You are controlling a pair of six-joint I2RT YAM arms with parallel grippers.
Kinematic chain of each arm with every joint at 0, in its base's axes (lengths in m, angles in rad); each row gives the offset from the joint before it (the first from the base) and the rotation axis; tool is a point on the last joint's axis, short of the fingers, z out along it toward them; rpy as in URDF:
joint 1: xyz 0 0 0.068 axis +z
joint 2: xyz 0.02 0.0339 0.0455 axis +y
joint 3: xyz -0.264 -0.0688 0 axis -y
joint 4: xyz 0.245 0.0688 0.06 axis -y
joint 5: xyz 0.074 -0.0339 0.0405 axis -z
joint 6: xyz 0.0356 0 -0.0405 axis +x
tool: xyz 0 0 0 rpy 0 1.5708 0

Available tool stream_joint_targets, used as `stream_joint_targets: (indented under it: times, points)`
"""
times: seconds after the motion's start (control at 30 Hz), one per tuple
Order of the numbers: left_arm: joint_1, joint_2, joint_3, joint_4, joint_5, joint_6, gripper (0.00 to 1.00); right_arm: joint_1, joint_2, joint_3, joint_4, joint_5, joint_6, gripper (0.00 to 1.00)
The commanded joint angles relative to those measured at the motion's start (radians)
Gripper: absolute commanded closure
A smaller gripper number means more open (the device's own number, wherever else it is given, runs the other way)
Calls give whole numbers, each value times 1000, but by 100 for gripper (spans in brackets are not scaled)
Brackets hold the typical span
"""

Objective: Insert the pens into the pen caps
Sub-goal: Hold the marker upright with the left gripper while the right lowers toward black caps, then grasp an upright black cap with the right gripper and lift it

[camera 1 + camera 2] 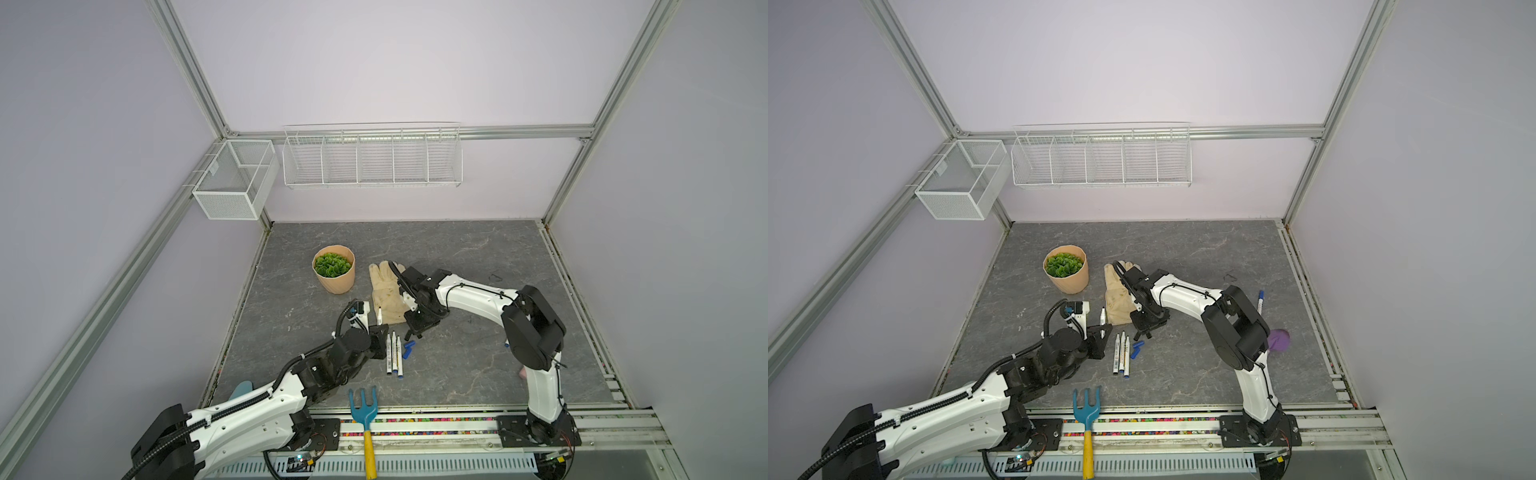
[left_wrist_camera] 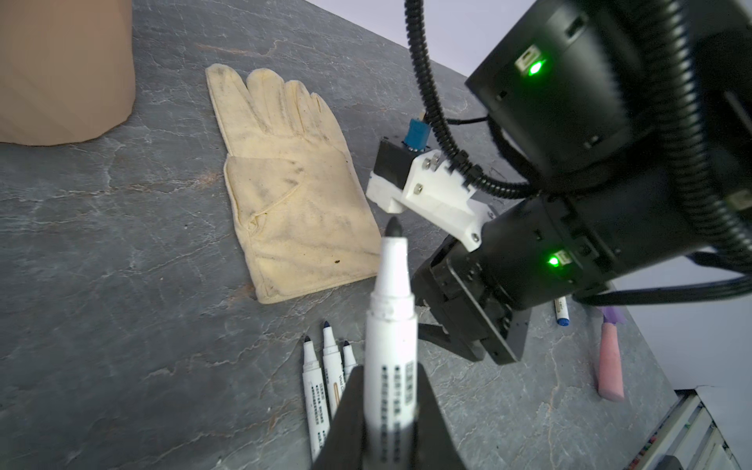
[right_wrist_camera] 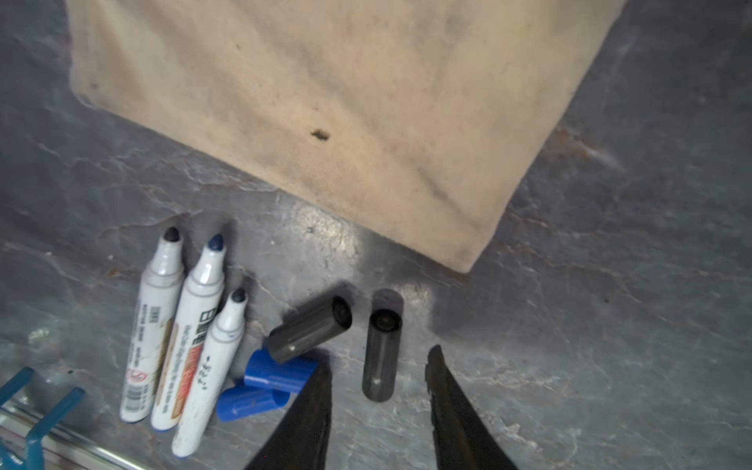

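Now, white marker pen (image 2: pixel 391 309) clamped in our left pincer (image 2: pixel 390 368), our part-open right pincer (image 3: pixel 378 358) must pinch the black cap (image 3: pixel 381 333) beside the cream glove (image 3: pixel 325 81).

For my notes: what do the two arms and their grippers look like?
Both the left arm and right arm have white shells and black joint housings. Black corrugated conduit runs along the left; the right carries a shorter loop at its wrist, thin black cables and green lights. The left gripper and right gripper have black tapered fingers.
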Motion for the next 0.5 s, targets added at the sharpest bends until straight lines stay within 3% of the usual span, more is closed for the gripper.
stream_joint_targets:
  times: [0.0,0.2,0.47]
  points:
    - [4,-28,-16,-30,-30,-30,100,21,24,31,-20,72,-33,60]
    - [4,-47,-2,-66,-30,-31,100,40,66,21,-16,173,-39,68]
    - [4,17,27,-55,21,21,100,27,-14,-36,68,152,-18,89]
